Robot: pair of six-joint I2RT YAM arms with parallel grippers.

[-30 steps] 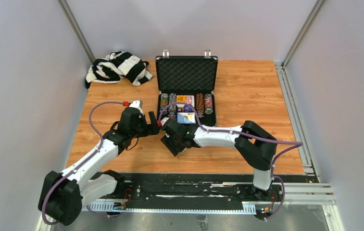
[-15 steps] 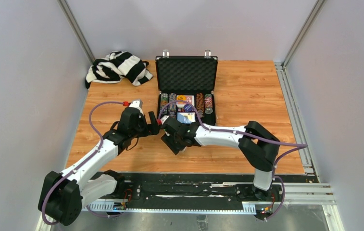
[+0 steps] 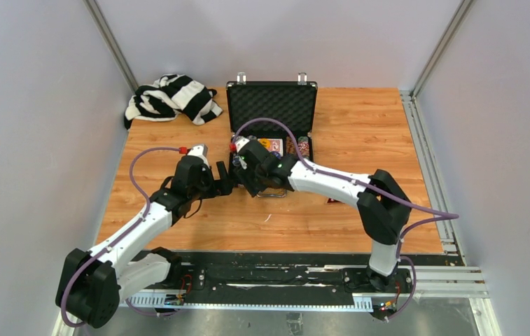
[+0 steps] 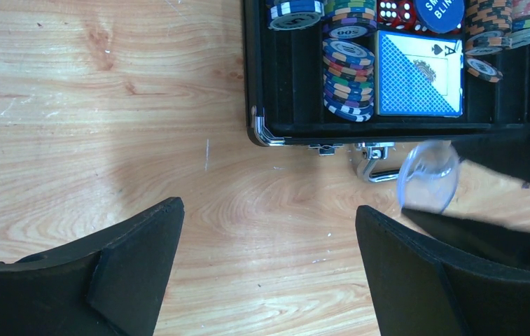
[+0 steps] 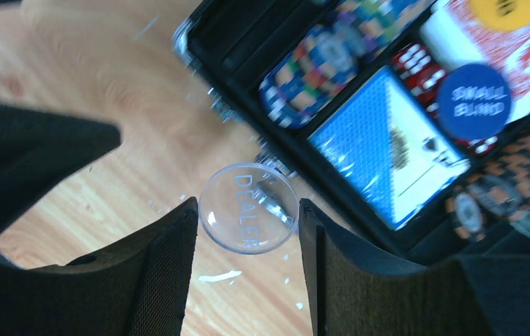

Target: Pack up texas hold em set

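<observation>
- Our right gripper (image 5: 248,210) has the clear dealer button (image 5: 242,196) pinched by its rim, one finger on each side. The jaws are closed about halfway onto it.
- The button hangs over bare wood just short of the briefcase (image 4: 388,127). It's right next to the silver handle (image 4: 374,166) on the case's near side.
- The case's near wall and that handle stand between the button and the trays.
- Just past that wall from the right gripper sit the blue card deck (image 5: 381,154) and a row of chips (image 5: 318,70). Beyond the deck are the red dice (image 5: 421,66) and the blue "small blind" button (image 5: 473,101).
- Our left gripper (image 4: 269,210) is spread wide and holds nothing.
- From the left gripper, the case is ahead and to the right. The other arm's fingers and the button sit just off its right finger, so the two grippers are pretty crowded together.
- Under the left gripper and off to its left it's plain table (image 3: 360,133) wood.
- The case lid (image 3: 272,108) stands upright on the far side of the right gripper.
- The striped cloth (image 3: 171,98) is well away, far left of both grippers, against the wall.
- Grey walls close in on the table's left, right and far edges.
</observation>
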